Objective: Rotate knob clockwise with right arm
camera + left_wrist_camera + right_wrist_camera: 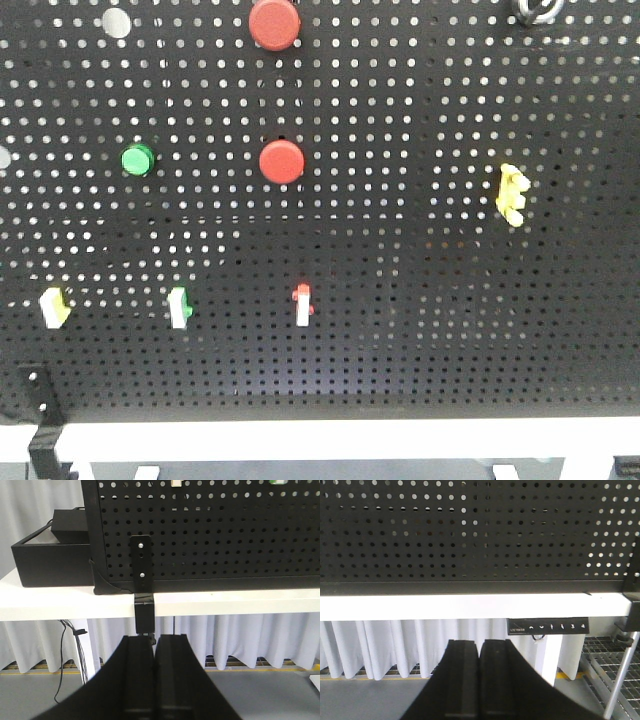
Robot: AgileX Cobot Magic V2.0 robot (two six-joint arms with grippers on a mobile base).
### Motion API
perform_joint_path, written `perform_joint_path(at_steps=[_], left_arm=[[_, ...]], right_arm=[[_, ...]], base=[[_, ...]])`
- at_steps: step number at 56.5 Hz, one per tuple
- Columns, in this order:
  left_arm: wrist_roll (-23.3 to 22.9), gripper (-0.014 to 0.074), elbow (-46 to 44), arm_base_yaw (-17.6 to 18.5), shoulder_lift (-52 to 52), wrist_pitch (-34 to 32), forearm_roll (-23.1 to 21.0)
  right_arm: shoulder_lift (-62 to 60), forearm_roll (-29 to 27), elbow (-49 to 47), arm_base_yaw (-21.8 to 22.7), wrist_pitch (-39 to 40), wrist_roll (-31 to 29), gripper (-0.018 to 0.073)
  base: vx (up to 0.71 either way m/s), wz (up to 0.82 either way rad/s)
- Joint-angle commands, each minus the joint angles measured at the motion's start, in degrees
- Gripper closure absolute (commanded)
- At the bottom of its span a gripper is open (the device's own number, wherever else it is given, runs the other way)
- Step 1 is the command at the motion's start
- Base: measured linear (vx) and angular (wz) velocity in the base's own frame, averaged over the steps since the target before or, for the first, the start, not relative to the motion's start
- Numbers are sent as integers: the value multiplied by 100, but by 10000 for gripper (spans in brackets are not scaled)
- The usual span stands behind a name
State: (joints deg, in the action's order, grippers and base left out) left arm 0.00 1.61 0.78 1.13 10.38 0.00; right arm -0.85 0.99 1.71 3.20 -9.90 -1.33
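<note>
- A black pegboard (420, 300) is seen standing on a white table (350, 438); white curtains (250, 640) are seen hanging below the tabletop.
- At the board's upper left a flat grey disc (117, 22) is mounted, with a green button (138, 159) lower down.
- Two red buttons are set near the middle, one at the top edge (274, 23) and one below it (281, 161).
- Along a lower row, three small switches are fixed: yellow (54, 306), green (180, 307), red (303, 304).
- A yellow clip (513, 193) is placed on the right.
- The knob (537, 10) is found at the top right, cut off by the frame edge, with nothing touching it.
- The left gripper (153, 642) is held below the table edge, its fingers pressed together and nothing gripped.
- The right gripper (480, 647) is likewise closed on nothing, low before the table edge, well apart from the knob.
</note>
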Motion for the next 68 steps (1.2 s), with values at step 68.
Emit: perform_joint_path(at_steps=[68], left_arm=[[0, 603, 150, 19, 46, -467, -39]], right_arm=[[188, 11, -678, 31, 1323, 65, 563]], base=[[2, 0]])
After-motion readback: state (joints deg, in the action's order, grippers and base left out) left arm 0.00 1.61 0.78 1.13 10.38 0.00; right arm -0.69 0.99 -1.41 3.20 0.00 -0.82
